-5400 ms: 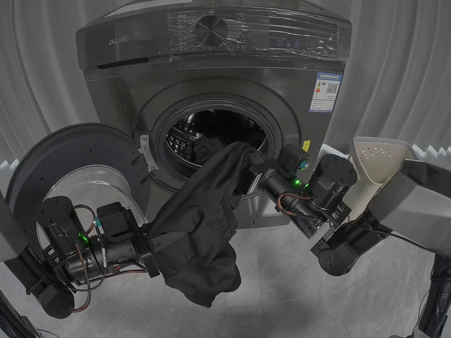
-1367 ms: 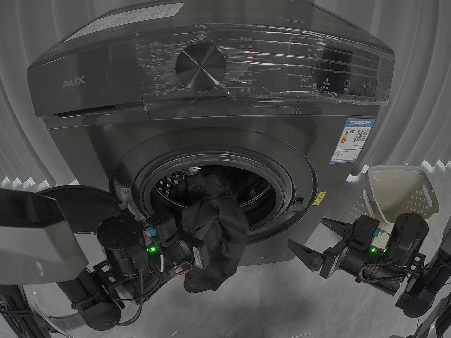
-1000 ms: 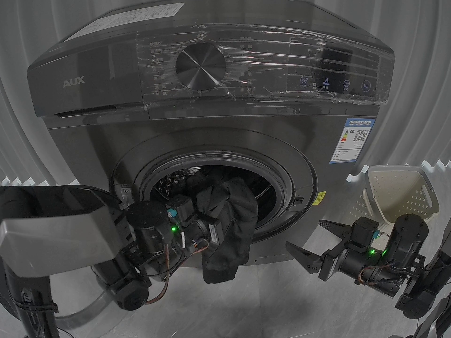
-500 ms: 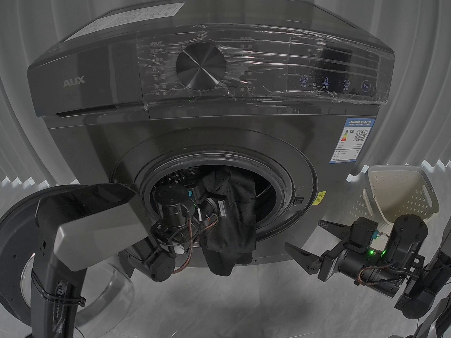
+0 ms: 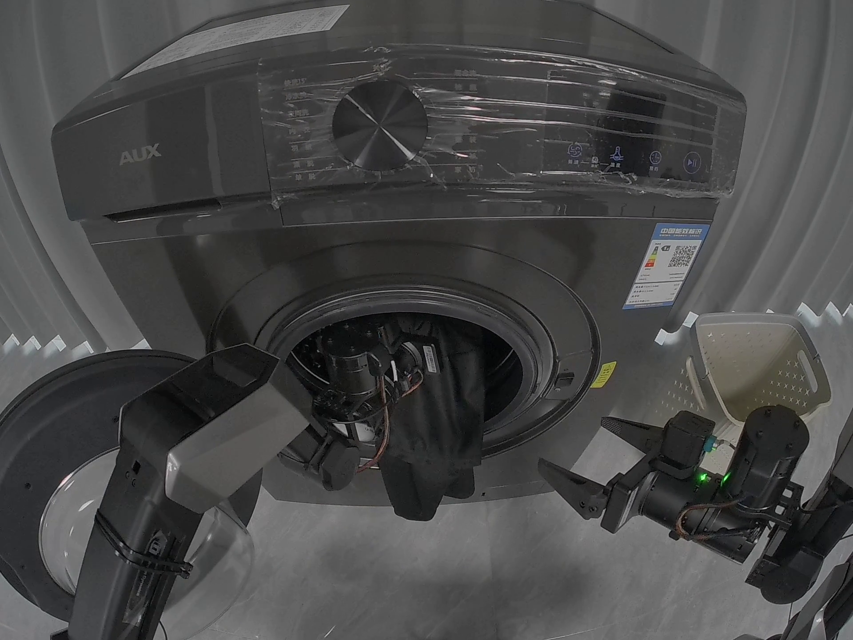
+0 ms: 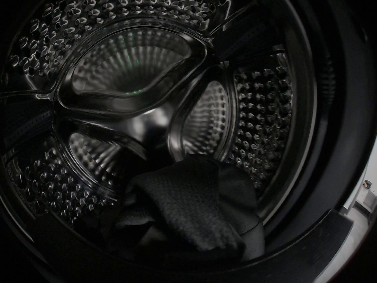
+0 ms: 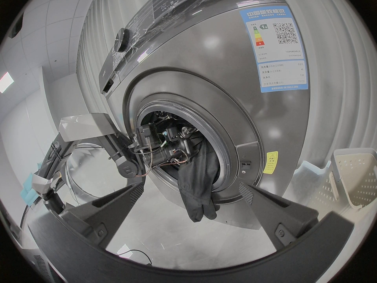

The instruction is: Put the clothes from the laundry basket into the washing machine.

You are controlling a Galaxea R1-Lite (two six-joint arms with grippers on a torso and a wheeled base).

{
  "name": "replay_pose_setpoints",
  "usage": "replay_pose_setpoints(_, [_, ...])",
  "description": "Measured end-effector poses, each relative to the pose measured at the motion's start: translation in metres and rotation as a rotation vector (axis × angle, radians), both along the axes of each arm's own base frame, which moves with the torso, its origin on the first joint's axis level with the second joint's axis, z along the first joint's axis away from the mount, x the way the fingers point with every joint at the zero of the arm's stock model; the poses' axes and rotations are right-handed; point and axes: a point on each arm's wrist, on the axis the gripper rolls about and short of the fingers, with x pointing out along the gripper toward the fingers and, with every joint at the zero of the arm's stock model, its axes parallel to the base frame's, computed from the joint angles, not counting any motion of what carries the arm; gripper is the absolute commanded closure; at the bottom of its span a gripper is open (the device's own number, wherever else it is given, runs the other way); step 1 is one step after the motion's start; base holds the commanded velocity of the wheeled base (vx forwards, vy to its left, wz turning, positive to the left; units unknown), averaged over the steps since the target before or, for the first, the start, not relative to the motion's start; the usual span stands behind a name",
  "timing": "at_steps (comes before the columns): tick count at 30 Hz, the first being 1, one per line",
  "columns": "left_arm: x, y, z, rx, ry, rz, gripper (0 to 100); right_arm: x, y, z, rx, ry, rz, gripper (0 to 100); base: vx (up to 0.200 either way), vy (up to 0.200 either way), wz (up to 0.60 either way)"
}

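Black, soft and creased, the garment (image 5: 435,433) hangs folded over the lower lip of the washing machine (image 5: 178,260) opening. Its upper part is inside the drum and its tail dangles outside down the front. My left hand (image 5: 426,359) is in the drum mouth against the cloth; it is clenched on it. My right hand (image 5: 577,444) hovers released, near the pale laundry basket (image 5: 755,357).

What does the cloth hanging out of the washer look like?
Find the big grey washing machine and its round door hole. A black garment droops over the hole's bottom rim toward the floor. It is dark, soft and floppy, unlike the pale hard basket beside the machine.
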Motion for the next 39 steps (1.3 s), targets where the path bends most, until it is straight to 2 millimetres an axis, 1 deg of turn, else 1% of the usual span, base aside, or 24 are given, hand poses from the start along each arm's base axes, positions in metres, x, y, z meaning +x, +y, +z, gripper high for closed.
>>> replay_pose_setpoints(5, [0.019, 0.000, 0.000, -0.013, -0.030, 0.051, 100, 0.000, 0.000, 0.000, -0.001, 0.001, 0.000, 0, 0.000, 0.000, 0.00])
replay_pose_setpoints(10, [0.038, 0.008, 0.002, -0.025, -0.049, 0.119, 100, 0.000, 0.000, -0.001, -0.003, 0.004, 0.001, 0, 0.000, 0.000, 0.00])
replay_pose_setpoints(16, [0.045, 0.012, -0.001, -0.027, -0.054, 0.138, 100, 0.000, 0.000, -0.001, -0.004, 0.005, 0.002, 0, 0.000, 0.000, 0.00])
replay_pose_setpoints(17, [0.045, 0.012, -0.002, -0.027, -0.053, 0.138, 0, 0.000, 0.000, -0.001, -0.004, 0.006, 0.002, 0, 0.000, 0.000, 0.00])
replay_pose_setpoints(23, [0.043, 0.009, -0.004, -0.030, -0.042, 0.130, 0, 0.000, 0.000, -0.001, -0.004, 0.005, 0.000, 0, 0.000, 0.000, 0.00])
replay_pose_setpoints(28, [0.033, 0.011, -0.014, 0.032, 0.087, 0.126, 0, 0.000, 0.000, -0.001, -0.003, 0.004, 0.001, 0, 0.000, 0.000, 0.00])
replay_pose_setpoints(35, [0.014, 0.018, -0.004, 0.095, 0.211, 0.112, 0, 0.000, 0.000, 0.000, 0.000, 0.001, 0.001, 0, 0.000, 0.000, 0.00])
replay_pose_setpoints(39, [-0.003, 0.015, 0.001, 0.121, 0.256, 0.043, 0, 0.001, 0.000, 0.000, 0.000, 0.000, 0.001, 0, 0.000, 0.000, 0.00])
